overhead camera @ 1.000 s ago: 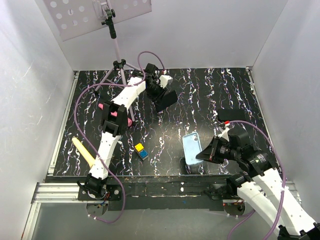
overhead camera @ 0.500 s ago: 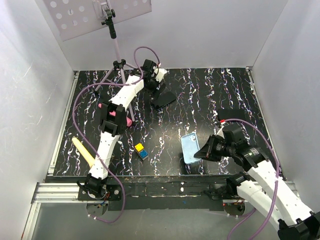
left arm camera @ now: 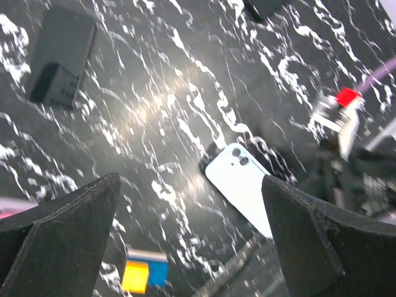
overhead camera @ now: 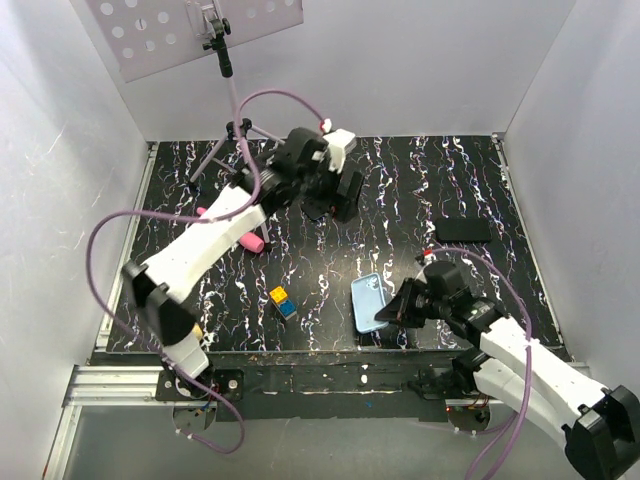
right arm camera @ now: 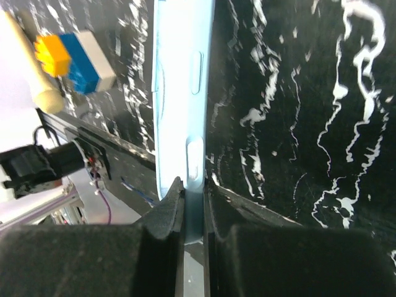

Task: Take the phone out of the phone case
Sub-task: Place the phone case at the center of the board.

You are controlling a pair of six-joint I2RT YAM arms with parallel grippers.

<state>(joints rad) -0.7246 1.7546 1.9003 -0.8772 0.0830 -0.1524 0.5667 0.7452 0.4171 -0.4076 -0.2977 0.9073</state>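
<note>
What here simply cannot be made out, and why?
1. Top view: the phone case shows only its empty inside, so its back is hidden.
2. Right wrist view: the case appears edge-on only; the right gripper pinches and covers its near end.
3. Left wrist view: blurred, but the dark slab upper left is the phone.
4. Top view: the left gripper hides whatever lies beneath it.

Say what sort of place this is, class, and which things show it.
Probably a robotics lab test cell: white walls box in a black marbled tabletop, a left arm and a right arm are bolted at its near edge, and a tripod holds a perforated board.
</note>
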